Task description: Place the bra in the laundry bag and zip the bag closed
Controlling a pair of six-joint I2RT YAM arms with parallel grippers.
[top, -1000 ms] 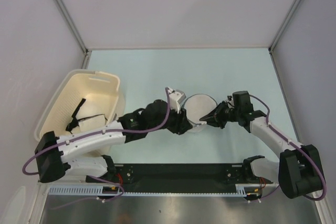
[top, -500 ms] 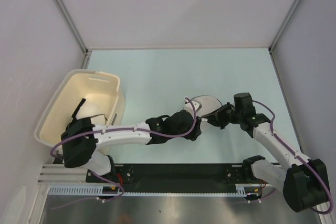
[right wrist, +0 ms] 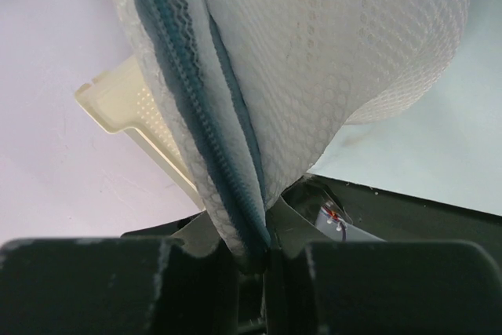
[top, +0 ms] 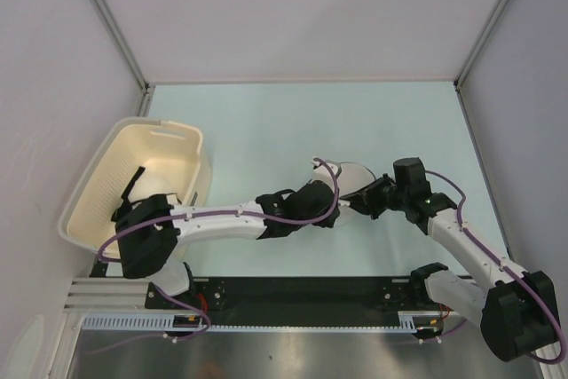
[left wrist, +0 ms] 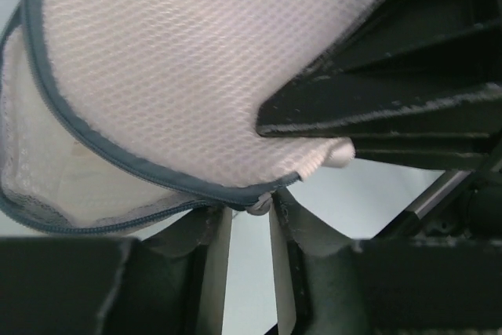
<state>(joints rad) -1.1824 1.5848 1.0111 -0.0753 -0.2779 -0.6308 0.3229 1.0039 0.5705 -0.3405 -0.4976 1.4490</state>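
The cream slotted basket [top: 89, 188] is seen at the far left of the desk [top: 266, 122]. A black strappy garment [top: 135, 185] and a pale rounded item [top: 161, 185] lie inside it; what the pale item is cannot be made out.

The left arm is stretched across to the middle of the desk. In its wrist view the left fingers [left wrist: 208, 264] stand narrowly apart with the zipper pull [left wrist: 259, 205] right at their tips. Whether the pull is actually pinched cannot be told.

The laundry bag [top: 351, 175] is held up off the desk between the two arms, near centre right. To the left of the pull the two zipper tracks are seen spread apart, so that stretch of the mouth is open.

A warm off-white mass [left wrist: 70, 166] shows through the mesh there. It is judged to be the bra, already inside, though it cannot be confirmed through the netting.

On the right, the right fingers [right wrist: 157, 280] are clamped on the bag's rim, with the teal zipper [right wrist: 176, 92] running down into the pinch.

Progress: loading is judged done and zipping is under way but not finished. What is left is for the pull to be gripped firmly and drawn round the open stretch while the rim is kept taut from the right, and then for the bag to be released.
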